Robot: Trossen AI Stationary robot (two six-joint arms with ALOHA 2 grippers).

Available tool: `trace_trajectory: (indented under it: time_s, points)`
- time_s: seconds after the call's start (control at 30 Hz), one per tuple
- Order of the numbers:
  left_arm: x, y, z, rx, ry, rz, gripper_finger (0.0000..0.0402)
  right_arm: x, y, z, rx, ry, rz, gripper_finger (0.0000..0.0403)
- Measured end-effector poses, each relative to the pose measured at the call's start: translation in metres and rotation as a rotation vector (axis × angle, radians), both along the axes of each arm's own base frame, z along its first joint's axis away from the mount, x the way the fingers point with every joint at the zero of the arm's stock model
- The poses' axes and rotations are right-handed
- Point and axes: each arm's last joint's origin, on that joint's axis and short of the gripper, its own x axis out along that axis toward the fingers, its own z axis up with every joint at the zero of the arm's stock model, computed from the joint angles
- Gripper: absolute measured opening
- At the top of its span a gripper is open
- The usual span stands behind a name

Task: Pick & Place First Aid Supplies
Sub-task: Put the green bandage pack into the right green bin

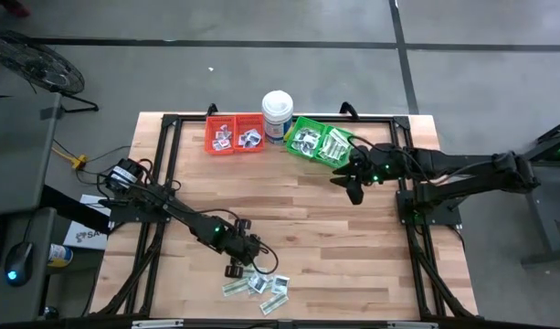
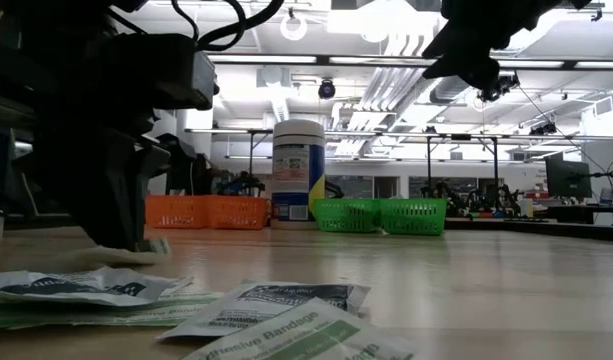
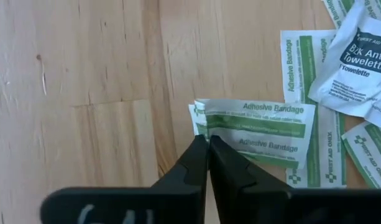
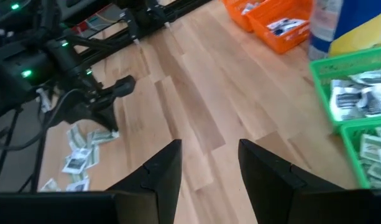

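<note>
The first aid supplies [image 1: 259, 286] lie in a loose pile near the table's front edge: green-and-white bandage strips and square white towelette packets [image 3: 358, 65]. My left gripper [image 1: 239, 267] stands at the pile's left end, pointing steeply down, shut on a green-and-white adhesive bandage packet [image 3: 258, 134]. My right gripper [image 1: 353, 192] hangs open in the air just in front of the green bins [image 1: 321, 142], with nothing between its fingers [image 4: 209, 155]. My left gripper pinches the bandage packet's short end [image 3: 201, 122] between its two fingertips, coming from above and pointing steeply down. Whether it has one packet or two stacked, I cannot tell. The packet's other end still lies flat on neighbouring packets on the table.
Orange bins [image 1: 234, 134] with a few packets, a tall white tub [image 1: 278, 111] and the green bins stand in a row at the table's far edge. Bare wood [image 1: 298, 219] lies between the pile and the bins. A black frame [image 1: 170, 123] borders the table.
</note>
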Motion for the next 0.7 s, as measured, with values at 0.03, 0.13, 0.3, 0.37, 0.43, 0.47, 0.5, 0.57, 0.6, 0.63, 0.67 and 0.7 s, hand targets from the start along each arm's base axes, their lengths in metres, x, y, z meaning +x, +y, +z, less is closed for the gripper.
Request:
trace_trajectory:
  time_s: [0.03, 0.13, 0.3, 0.37, 0.43, 0.47, 0.5, 0.57, 0.6, 0.63, 0.67, 0.7]
  points:
    - [0.0, 0.0, 0.0, 0.0, -0.001, 0.0, 0.0006, 0.0, 0.002, 0.0, 0.003, 0.0, 0.009, 0.0152]
    - [0.0, 0.0, 0.003, -0.001, -0.013, 0.001, 0.0007, 0.001, 0.009, 0.0, 0.015, 0.0, 0.03, 0.0152]
    - [-0.002, 0.003, 0.018, 0.036, -0.084, 0.038, 0.0002, 0.006, 0.021, -0.004, 0.023, 0.012, 0.045, 0.0152]
    - [-0.006, 0.008, 0.025, 0.083, -0.113, 0.082, 0.0001, 0.011, 0.028, -0.006, 0.032, 0.01, 0.061, 0.0152]
    - [-0.005, 0.01, 0.036, 0.117, -0.187, 0.138, 0.0001, 0.019, 0.035, -0.008, 0.036, -0.012, 0.08, 0.0152]
    - [-0.005, 0.012, 0.044, 0.132, -0.235, 0.167, 0.0001, 0.023, 0.039, -0.009, 0.035, -0.028, 0.092, 0.0152]
    - [-0.005, 0.012, 0.051, 0.144, -0.282, 0.197, 0.0001, 0.028, 0.042, -0.01, 0.032, -0.041, 0.101, 0.0152]
    - [-0.006, 0.016, 0.063, 0.185, -0.355, 0.251, 0.0001, 0.038, 0.05, -0.013, 0.023, -0.071, 0.107, 0.0152]
    - [-0.006, 0.017, 0.068, 0.206, -0.397, 0.275, 0.0001, 0.043, 0.054, -0.014, 0.019, -0.09, 0.109, 0.0152]
    - [-0.006, 0.018, 0.074, 0.226, -0.447, 0.304, 0.0001, 0.047, 0.058, -0.016, 0.013, -0.107, 0.11, 0.0152]
    - [-0.006, 0.02, 0.08, 0.249, -0.493, 0.335, 0.0, 0.052, 0.062, -0.019, 0.006, -0.116, 0.107, 0.0152]
    - [-0.007, 0.021, 0.087, 0.268, -0.54, 0.366, 0.0, 0.057, 0.065, -0.021, -0.002, -0.132, 0.098, 0.0152]
